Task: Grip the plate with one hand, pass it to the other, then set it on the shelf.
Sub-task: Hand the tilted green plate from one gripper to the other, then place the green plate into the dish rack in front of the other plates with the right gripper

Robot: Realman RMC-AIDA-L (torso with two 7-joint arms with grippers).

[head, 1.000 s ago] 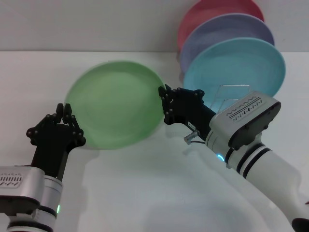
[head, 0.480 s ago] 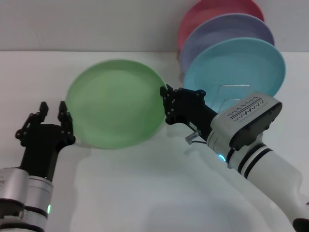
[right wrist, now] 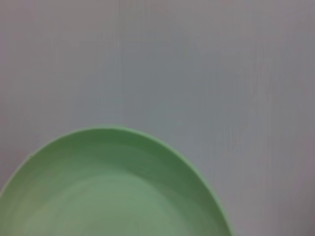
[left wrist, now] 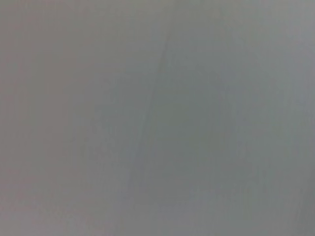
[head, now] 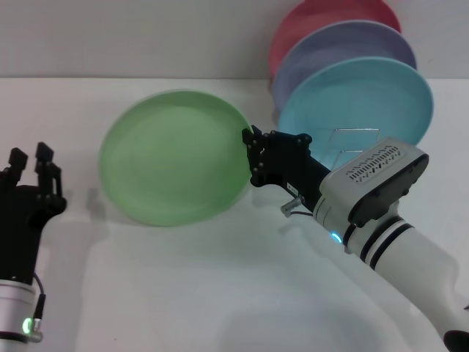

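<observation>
At far left, left end effector [head: 29, 160], fingers apart, empty. Matte round green plate [head: 174, 157] tilted above white tabletop [head: 183, 293], rim pinched by right end effector [head: 253, 158]. Wire shelf [head: 352, 147] behind, holding turquoise plate [head: 359, 103].

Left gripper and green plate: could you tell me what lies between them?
Only bare white table separates the open left gripper from the green plate, per the head view.

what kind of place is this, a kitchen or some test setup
Probably a test bench, not a kitchen. A bare white tabletop meets a plain wall, and coloured plastic plates stand in a thin silver wire rack. The right hand holds a round light green plastic plate; the left hand is open, apart.
</observation>
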